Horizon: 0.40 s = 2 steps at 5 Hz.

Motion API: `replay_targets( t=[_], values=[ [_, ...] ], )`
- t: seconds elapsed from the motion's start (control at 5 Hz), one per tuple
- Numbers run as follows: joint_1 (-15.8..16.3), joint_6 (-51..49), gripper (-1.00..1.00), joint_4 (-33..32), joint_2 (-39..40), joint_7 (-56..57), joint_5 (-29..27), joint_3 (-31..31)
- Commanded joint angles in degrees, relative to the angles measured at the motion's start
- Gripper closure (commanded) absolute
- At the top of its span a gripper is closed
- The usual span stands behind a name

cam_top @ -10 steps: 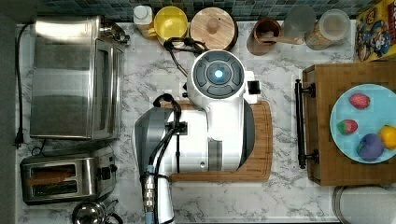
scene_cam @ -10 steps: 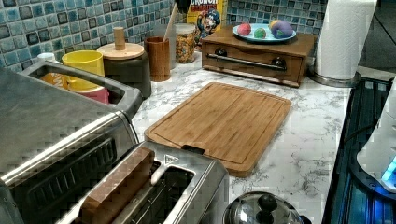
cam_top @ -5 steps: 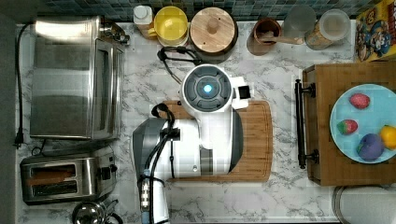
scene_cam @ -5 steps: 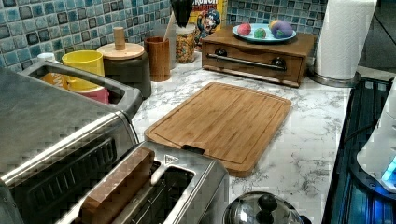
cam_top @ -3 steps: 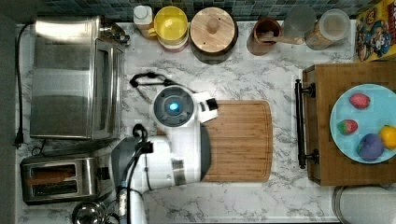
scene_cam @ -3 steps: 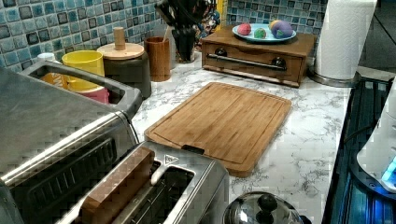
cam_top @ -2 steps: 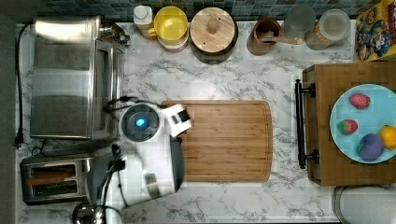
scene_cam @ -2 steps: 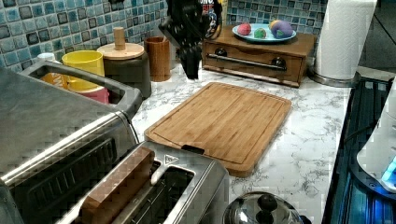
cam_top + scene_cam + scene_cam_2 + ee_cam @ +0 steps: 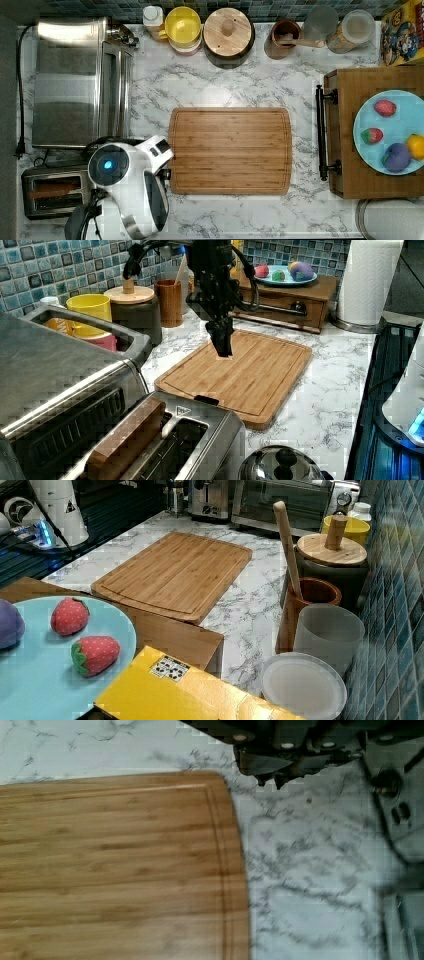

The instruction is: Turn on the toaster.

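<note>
The toaster (image 9: 51, 193) sits at the 8 o'clock corner of the marble counter (image 9: 235, 85) in the top view, just at 6 o'clock of the big toaster oven (image 9: 75, 82); its two slots run along the 9-to-3 line, so its long axis points across at the cutting board (image 9: 230, 150). The arm (image 9: 122, 172) hangs over the toaster's 3 o'clock end, between it and the board. In the left view the gripper (image 9: 222, 346) points down above the board's corner nearest the appliances, apart from the wood, with its fingers looking pressed together and pinching nothing; the wrist view agrees, with two dark tips close side by side over bare marble just off the board's rounded corner. From the claw in the left view the toaster lies at about 7 o'clock, lower and nearer the camera; a small black tab (image 9: 206, 400) shows on the end that faces the board, and I judge it to be the lever. The coming move turns on that one relation: the lever end faces the claw, so the tips need to travel on toward 7 o'clock, arrive above the tab, then press straight down; the toaster's length runs away behind the lever, so a push along that axis would shove the body rather than latch it.
</note>
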State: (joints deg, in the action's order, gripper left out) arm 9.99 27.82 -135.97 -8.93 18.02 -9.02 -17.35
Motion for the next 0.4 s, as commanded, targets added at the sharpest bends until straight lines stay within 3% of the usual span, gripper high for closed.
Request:
replay_targets(
  t=[0.2,0.4],
  values=[
    [3.7,2.2,1.00,-4.6,-9.1,11.8,-9.9,-1.0],
    [5.4,4.1,1.00,-4.4,-9.4,12.8,-13.3,-2.1]
  ],
)
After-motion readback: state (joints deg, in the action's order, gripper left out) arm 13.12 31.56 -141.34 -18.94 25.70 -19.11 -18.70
